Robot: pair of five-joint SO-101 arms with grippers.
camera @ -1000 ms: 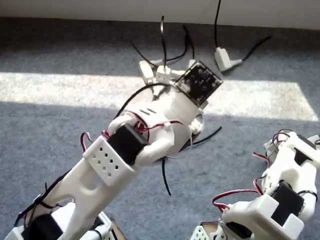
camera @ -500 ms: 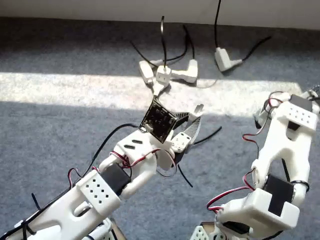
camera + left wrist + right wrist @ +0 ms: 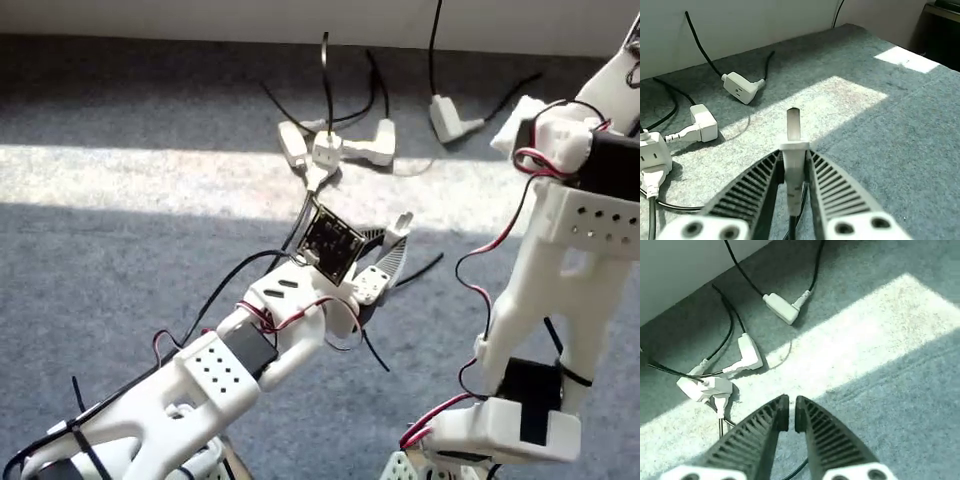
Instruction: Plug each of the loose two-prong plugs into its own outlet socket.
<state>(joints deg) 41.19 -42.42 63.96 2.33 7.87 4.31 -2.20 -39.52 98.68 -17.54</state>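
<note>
My left gripper (image 3: 794, 159) is shut on a white two-prong plug (image 3: 793, 131), prongs pointing ahead, held above the carpet; in the high view this gripper (image 3: 392, 245) hangs short of the outlets. A single white outlet socket (image 3: 740, 87) lies by the wall, also seen from above (image 3: 452, 120). A white outlet socket with a plug (image 3: 372, 145) in it lies beside a white outlet block (image 3: 318, 150) with cords plugged in. My right gripper (image 3: 791, 415) is shut on nothing, high above the carpet, looking down on the single socket (image 3: 781, 307) and the outlet block (image 3: 707, 387).
Black cords (image 3: 326, 70) run from the outlets back to the wall. The held plug's black cord (image 3: 375, 350) trails on the grey carpet under the left arm. The raised right arm (image 3: 560, 250) stands tall at the right side. A sunlit band (image 3: 130, 175) crosses the carpet.
The left arm has drawn back from the outlet block with the plug in its gripper. The right arm has risen from low at the right and swung up toward the wall.
</note>
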